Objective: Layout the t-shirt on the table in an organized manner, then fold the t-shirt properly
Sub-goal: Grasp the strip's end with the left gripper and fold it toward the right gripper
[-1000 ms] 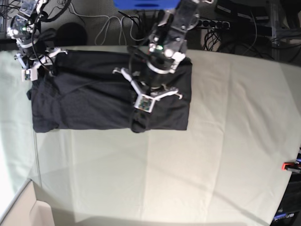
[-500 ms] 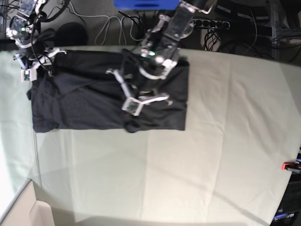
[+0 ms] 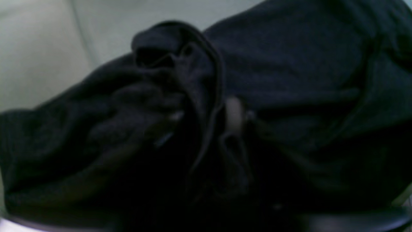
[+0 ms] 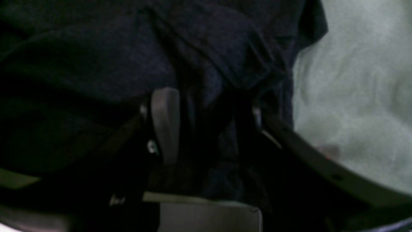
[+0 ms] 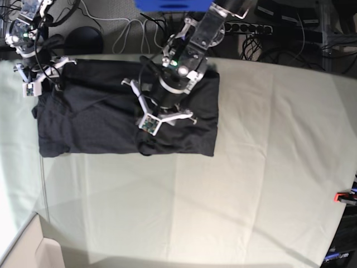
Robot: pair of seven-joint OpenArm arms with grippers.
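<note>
The charcoal-black t-shirt [image 5: 95, 120] lies as a wide folded band on the far left part of the table [image 5: 251, 167]. My left gripper [image 5: 147, 119] reaches down onto the band's right half near its front edge. In the left wrist view this gripper [image 3: 202, 119] has its fingers parted around an upright ridge of shirt [image 3: 289, 64], with a bunched lump just beyond them. At the shirt's far left corner sits my right gripper [image 5: 42, 92]. Its wrist view shows it [image 4: 210, 122] partly open over dark fabric [image 4: 96, 64], beside the pale table cloth [image 4: 354, 80]. No print shows.
Cables and a power strip [image 5: 251, 27] run behind the table's far edge, with a blue object [image 5: 173, 4] at the top. A red clamp [image 5: 341, 196] sits at the right edge. The table's left edge [image 5: 42, 184] drops off to a beige surface [image 5: 22, 245].
My left arm has moved left and slightly back, dragging the shirt's right edge leftward, and its fingers have parted. The right arm has barely moved.
</note>
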